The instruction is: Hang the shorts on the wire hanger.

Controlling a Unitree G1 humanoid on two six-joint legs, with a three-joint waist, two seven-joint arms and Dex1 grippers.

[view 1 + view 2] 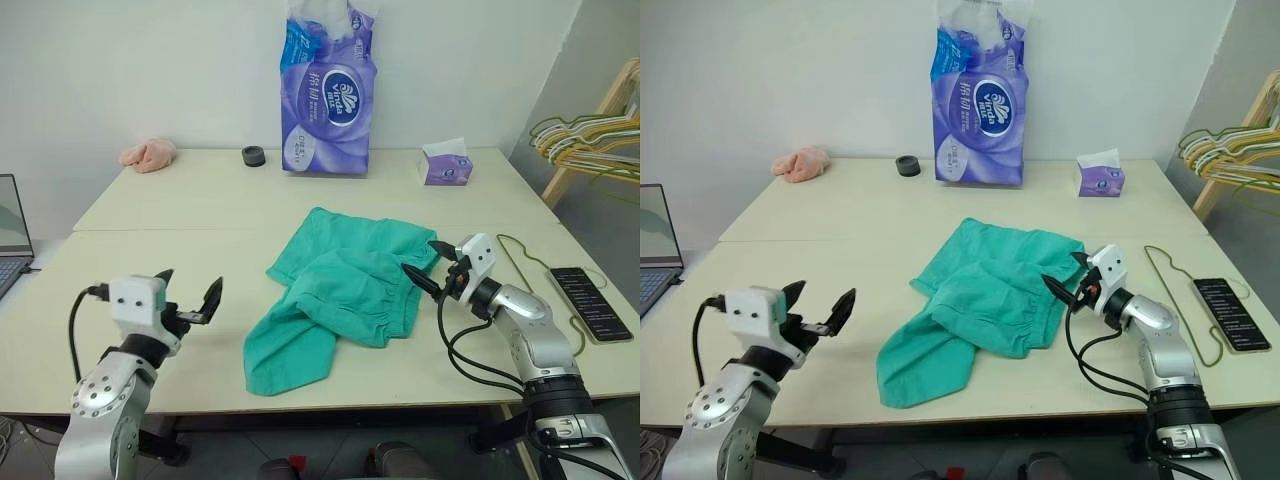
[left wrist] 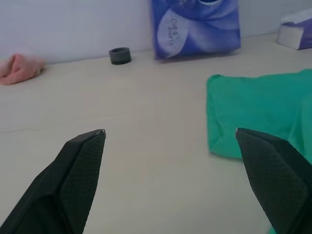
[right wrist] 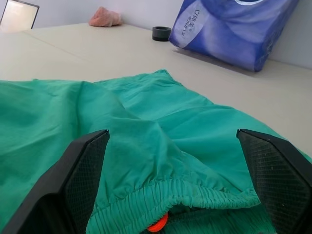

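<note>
I read the left gripper (image 1: 190, 293) as spread wide over bare table (image 1: 150, 215), nothing between its fingers (image 2: 80, 165); the shorts (image 1: 345, 290) lie off to its right, clear of it. My right gripper (image 1: 428, 265) is also fully spread, level, aimed left, with its black tips at the gathered waistband edge of the shorts; from the right wrist view the elastic band sits right between the two fingers (image 3: 80, 175), though I cannot tell if either tip touches the cloth. A small orange spot (image 3: 158, 225) shows just under the waistband, close to the gripper; I cannot tell what it is. The shorts lie crumpled flat, one leg trailing toward the near table edge. The wire hanger (image 1: 1180, 300) lies flat on the table just behind and to the right of the right gripper, partly under a dark phone (image 1: 1230, 313) with a lit screen, text too small to read. Well ahead of both grippers stands a purple tissue pack (image 1: 328, 95) with an oval logo reading roughly "Vinda" and Chinese characters I cannot make out. A black ring (image 1: 253, 155) sits left of the pack, a pink rag (image 1: 148, 154) farther left, a small purple tissue box (image 1: 445, 165) to the right. A laptop (image 1: 12, 245) is left of the left gripper. A bunch of hangers (image 1: 590, 135) hangs far right.
</note>
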